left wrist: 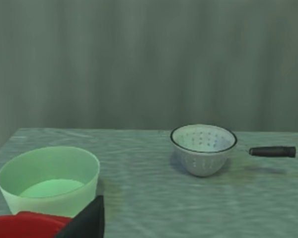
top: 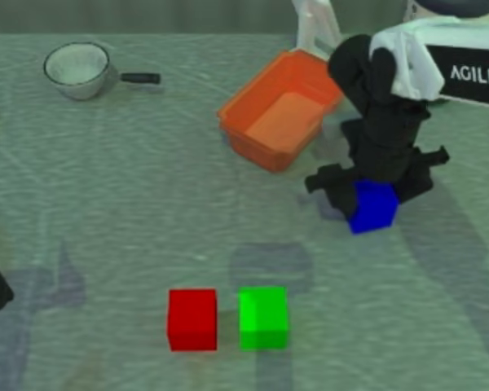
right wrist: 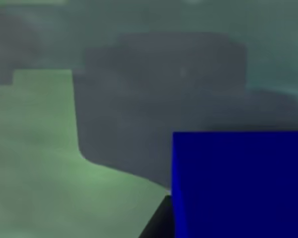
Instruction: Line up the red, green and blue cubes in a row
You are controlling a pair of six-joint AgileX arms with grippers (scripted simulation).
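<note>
White lettering "AGILE" (top: 475, 76) shows on the right arm's black panel. The right pincer (top: 373, 195) is clenched on the blue cube (top: 373, 205), which sits turned askew to the desk's (top: 106, 204) edges, lifted above its shadow. Well off from that pincer, the red cube (top: 192, 319) and green cube (top: 263, 318) lie square, just beside each other. Only the left wrist view shows a green bowl (left wrist: 49, 178) near the strainer (left wrist: 203, 146). I cannot tell the left pincer's state.

Right hand (top: 373, 195) low, closed
</note>
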